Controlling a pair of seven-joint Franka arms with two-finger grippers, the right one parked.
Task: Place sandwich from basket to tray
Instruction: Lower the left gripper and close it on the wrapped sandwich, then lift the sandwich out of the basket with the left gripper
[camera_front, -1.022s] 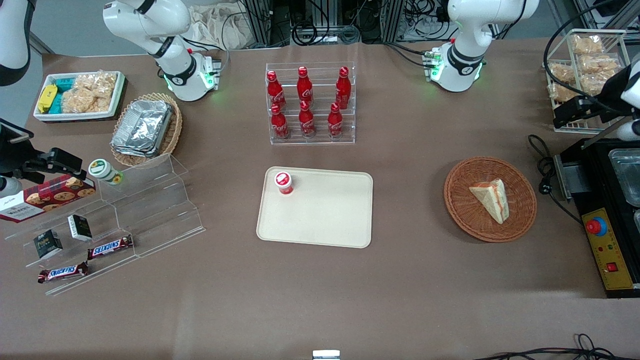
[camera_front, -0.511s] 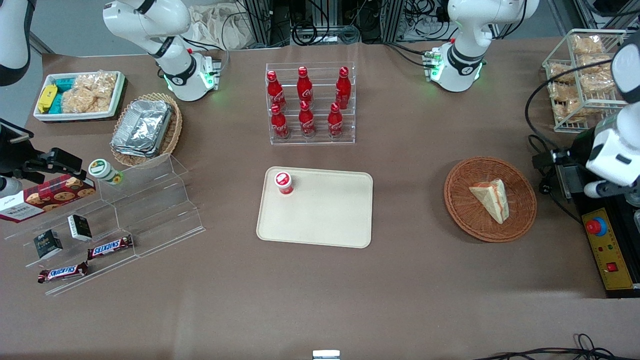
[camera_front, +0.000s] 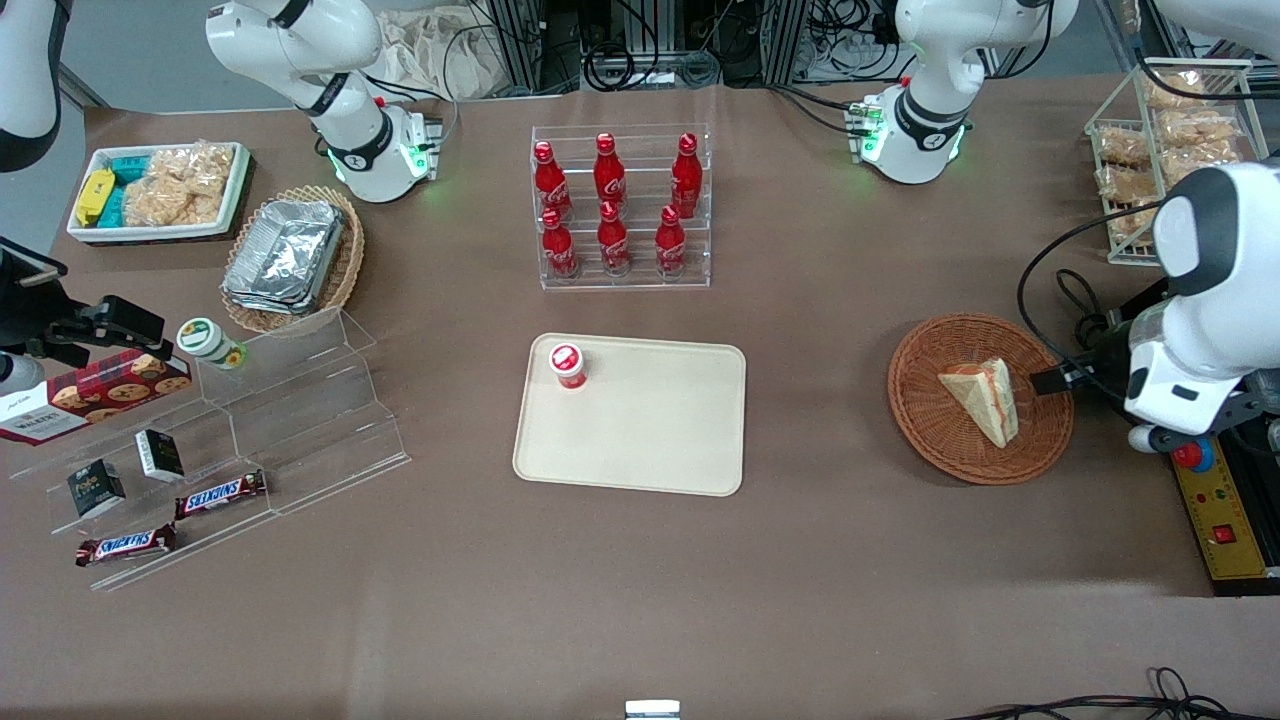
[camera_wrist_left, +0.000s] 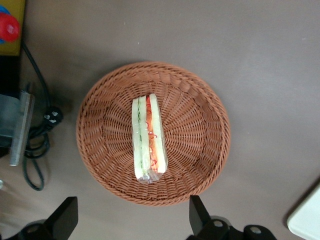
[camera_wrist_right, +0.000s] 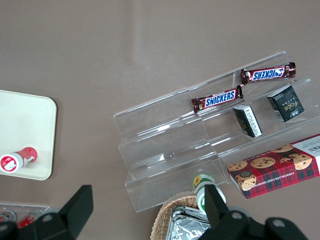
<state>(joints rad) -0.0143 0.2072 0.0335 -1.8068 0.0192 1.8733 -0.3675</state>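
- My gripper (camera_wrist_left: 130, 227) hung above the basket (camera_wrist_left: 200, 100), toward the working arm's end of the table, and its jaws stood wide apart and held nothing.
- I judged that this gap was wide enough to go down around the sandwich (camera_wrist_left: 147, 137), with one finger on each bread face.
- The sandwich stood in the middle of the basket, on edge and not on a bread face, with its cut edge and the red and green filling turned up to my wrist camera.
- The tray (camera_front: 640, 420) lay flat at the middle of the table, well apart from the basket, so I expected a long carry sideways.
- A small red can (camera_front: 567, 364) lay in one corner of the tray, the corner farther from the front camera; most of the tray was bare, so there was room for the sandwich.
- In the front view my arm covered the gripper; only a dark part showed at the basket rim.
- In the wrist view only the finger (camera_wrist_left: 64, 220) tips showed, and only one corner of the tray.
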